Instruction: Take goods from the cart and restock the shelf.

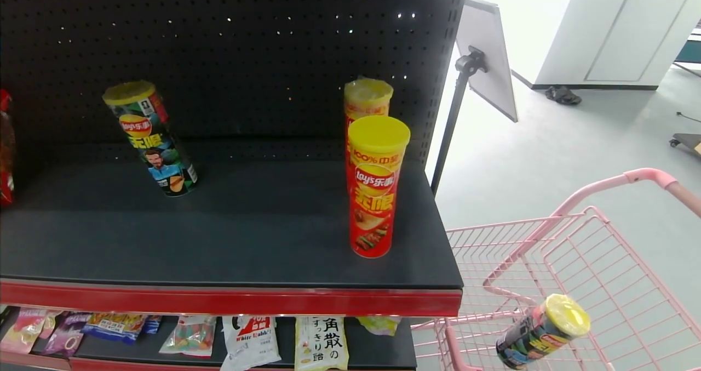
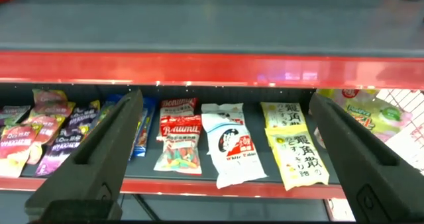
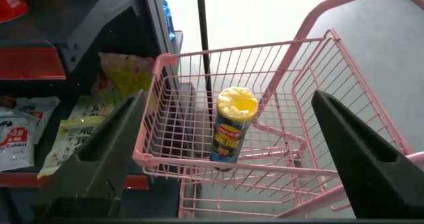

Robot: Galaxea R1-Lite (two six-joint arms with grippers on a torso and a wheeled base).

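The left gripper (image 2: 225, 97) is hanging in front of the lower shelf (image 2: 152, 182), and its two dark fingers are standing wide apart with nothing between them. Behind them, flat snack bags (image 2: 179, 144) of many colours are lying in a row on this lower shelf, below the red front edge of the upper shelf.

The right gripper (image 3: 228, 95) is hovering above the pink wire cart (image 3: 291, 71), which is standing just beside the right end of the shelves. Its fingers are also spread apart and are holding nothing. Inside the basket of the cart, a dark cylindrical chip can with a yellow lid (image 3: 232, 128) is standing on its base, apart from the gripper.

Farther away, the black upper shelf with a red front edge (image 1: 230, 301) is carrying three cans. A red cylindrical chip can with a yellow lid (image 1: 375, 187) is standing upright near the right end of the board. Just behind it, a second red can with a yellow lid (image 1: 366, 100) is standing close to the back wall, and the front can is partly hiding it. Well apart from them, toward the left side, another dark can with a yellow lid (image 1: 150, 138) is standing on the shelf. A red bag (image 1: 5, 146) is showing at the far left edge.

Behind the cans, a black perforated back panel (image 1: 246, 42) is rising. To the right of it, a white sign board on a black pole (image 1: 487, 53) is standing on the grey floor (image 1: 547, 157).
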